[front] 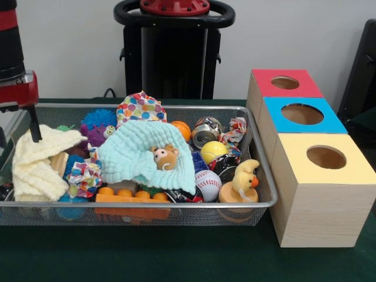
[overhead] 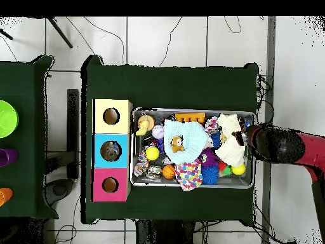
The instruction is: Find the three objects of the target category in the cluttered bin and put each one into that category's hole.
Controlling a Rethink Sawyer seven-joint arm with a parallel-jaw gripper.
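Note:
The wire-mesh bin (front: 147,204) sits mid-table, full of clutter; it also shows in the overhead view (overhead: 193,187). No wrinkly see-through plastic piece shows clearly in it. The blue-topped box's hole (front: 302,113) is the middle one of three boxes beside the bin; in the overhead view this hole (overhead: 112,151) shows something greyish inside. My gripper (front: 36,136) reaches down at the bin's end farthest from the boxes, onto a pale yellow cloth (front: 41,161); in the overhead view the gripper (overhead: 249,136) is over that same end.
A red-topped box (front: 285,82) and a yellow-topped box (front: 326,157) flank the blue one. A mint cloth (front: 147,153) with a small toy animal covers the bin's middle. Drink cans (front: 205,132), a baseball (front: 207,183), a duck toy (front: 244,176) and an orange brick (front: 129,195) lie around it.

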